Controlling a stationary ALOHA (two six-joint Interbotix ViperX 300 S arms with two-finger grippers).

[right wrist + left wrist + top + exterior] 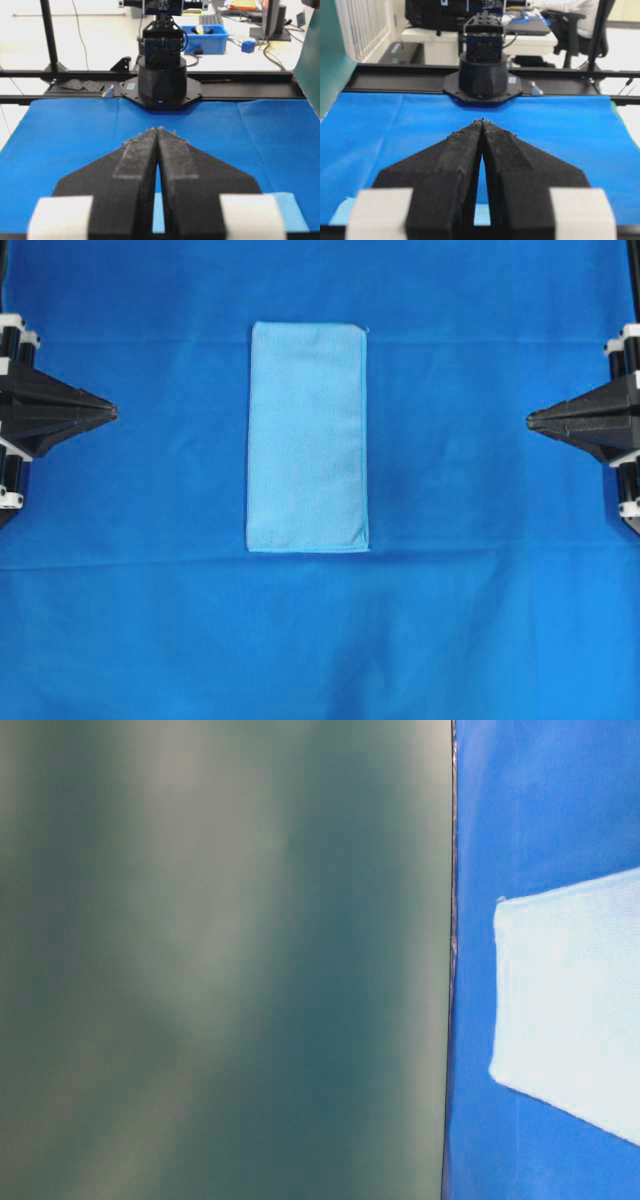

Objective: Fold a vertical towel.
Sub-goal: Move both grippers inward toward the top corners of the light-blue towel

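Observation:
The towel (pixel 308 437), a light sky-blue cloth, lies flat as a tall narrow rectangle in the middle of the royal-blue table covering (pixel 320 640). One end of it also shows in the table-level view as the pale towel (pixel 575 1005). My left gripper (pixel 112 413) rests at the left edge, shut, its tip pointing at the towel from well away. At the right edge my right gripper (pixel 530 420) mirrors it, shut and empty. In the wrist views, the left gripper (pixel 482 121) and right gripper (pixel 158 129) have tips pressed together, with a strip of towel (pixel 290 210) showing under them.
The opposite arm's black base (pixel 482 80) stands at the far edge of the covering in the left wrist view, and likewise the other base (pixel 161 82) in the right wrist view. A blurred grey-green surface (pixel 220 960) fills the left of the table-level view.

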